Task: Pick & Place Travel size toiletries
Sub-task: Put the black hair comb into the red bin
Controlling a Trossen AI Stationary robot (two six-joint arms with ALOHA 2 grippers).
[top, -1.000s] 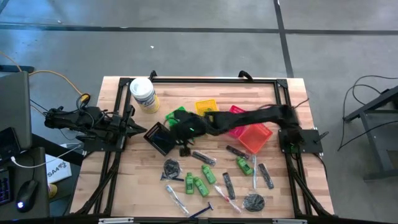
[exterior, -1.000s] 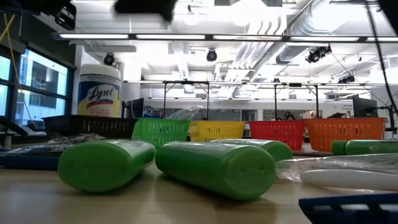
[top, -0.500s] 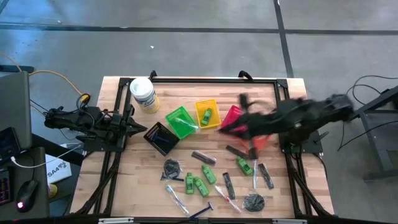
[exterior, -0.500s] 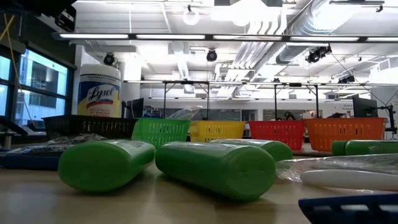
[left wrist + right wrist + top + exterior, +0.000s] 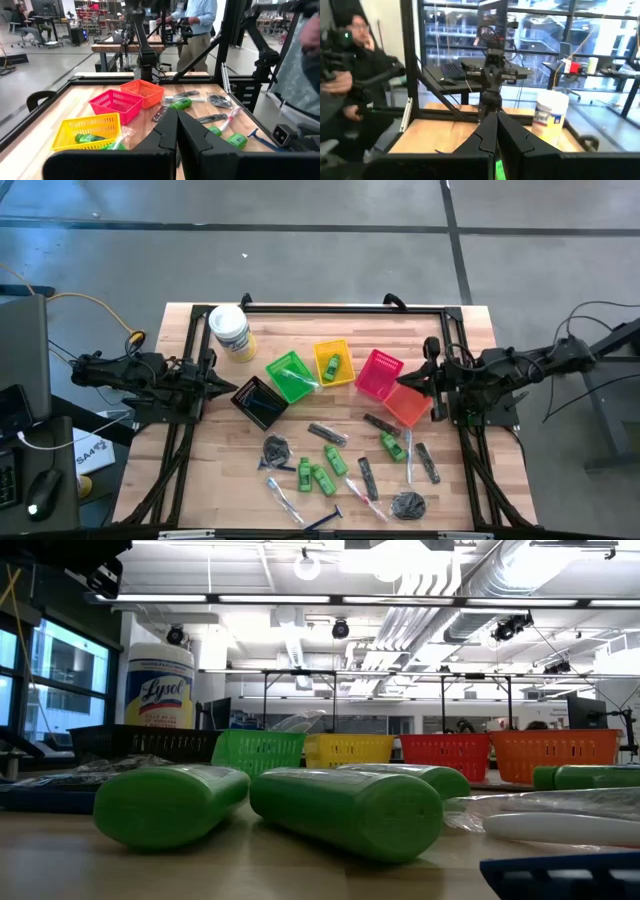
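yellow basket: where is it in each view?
High view: yellow basket mid-table, between the green basket and the pink basket.
Low view: yellow basket centre of the basket row, right of the green one.
Left wrist view: yellow basket near side, lower left.
Right wrist view: not in it.
Shared landmark: the white tub, also in the low view and right wrist view.

Baskets (image 5: 330, 375) mid-table, toiletries (image 5: 335, 460) near edge.
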